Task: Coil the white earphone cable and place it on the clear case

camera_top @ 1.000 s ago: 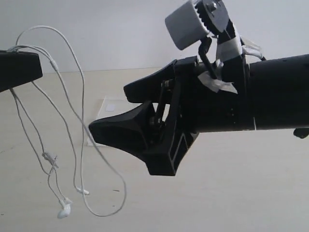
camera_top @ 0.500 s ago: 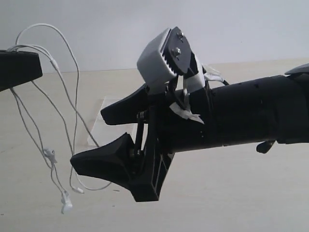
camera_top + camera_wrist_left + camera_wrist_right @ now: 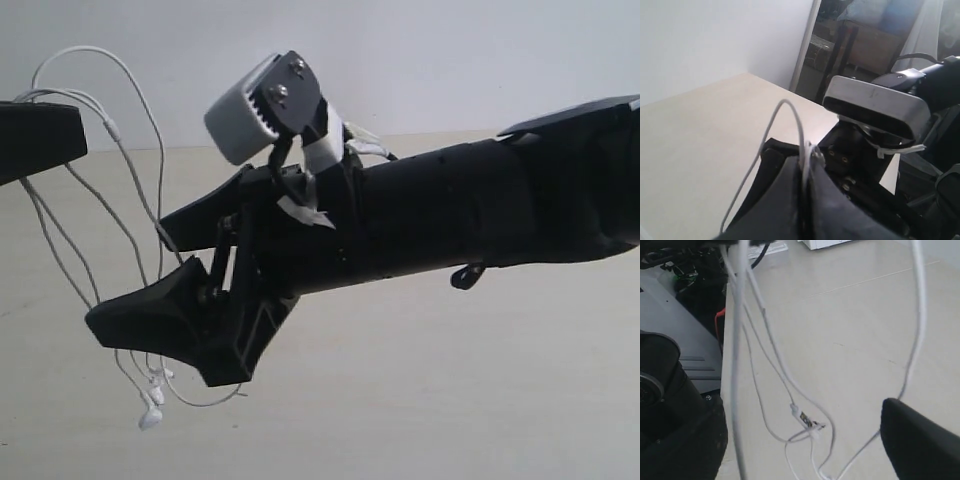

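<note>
1. Exterior view: the left gripper (image 3: 70, 135) is raised at the left edge, so the white earphone cable (image 3: 95, 48) hangs from it in long loose loops. The earbuds (image 3: 150, 415) dangle lowest, just above the table (image 3: 450, 400).
2. Left wrist view: its fingers (image 3: 785, 200) are pressed together, pinching the cable. One loop arches above the pinch.
3. Exterior view: the right gripper (image 3: 128, 272) reaches across to the hanging strands with its fingers (image 3: 150, 310) spread wide, one above the other.
4. Right wrist view: several strands fall through the open gap, and none is gripped. This pose probably serves to gather them for coiling.
5. No view shows the clear case plainly; the right arm covers much of the table. The cable hangs uncoiled, so placing has not begun.
</note>
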`<action>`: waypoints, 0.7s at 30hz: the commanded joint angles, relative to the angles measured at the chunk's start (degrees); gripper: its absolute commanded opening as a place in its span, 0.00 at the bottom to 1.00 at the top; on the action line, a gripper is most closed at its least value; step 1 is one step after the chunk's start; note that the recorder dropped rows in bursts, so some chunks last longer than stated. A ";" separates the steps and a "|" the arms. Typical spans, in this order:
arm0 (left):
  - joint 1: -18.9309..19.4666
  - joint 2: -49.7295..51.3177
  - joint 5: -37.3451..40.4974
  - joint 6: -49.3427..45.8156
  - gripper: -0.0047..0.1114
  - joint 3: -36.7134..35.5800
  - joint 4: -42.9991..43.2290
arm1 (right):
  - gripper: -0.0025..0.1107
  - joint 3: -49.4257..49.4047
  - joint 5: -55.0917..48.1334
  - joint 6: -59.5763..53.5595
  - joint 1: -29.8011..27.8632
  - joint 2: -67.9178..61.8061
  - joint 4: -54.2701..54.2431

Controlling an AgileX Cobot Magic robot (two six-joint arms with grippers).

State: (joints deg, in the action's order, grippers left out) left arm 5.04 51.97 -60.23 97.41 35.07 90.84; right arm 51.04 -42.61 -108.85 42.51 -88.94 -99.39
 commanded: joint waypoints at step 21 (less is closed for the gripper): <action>0.17 -0.26 0.54 0.47 0.04 0.28 0.39 | 0.70 5.98 6.26 15.48 4.75 -3.66 6.59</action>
State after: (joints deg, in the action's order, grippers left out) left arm 5.04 51.97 -60.23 97.53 35.07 91.34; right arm 56.73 -38.17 -98.30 47.14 -92.97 -98.23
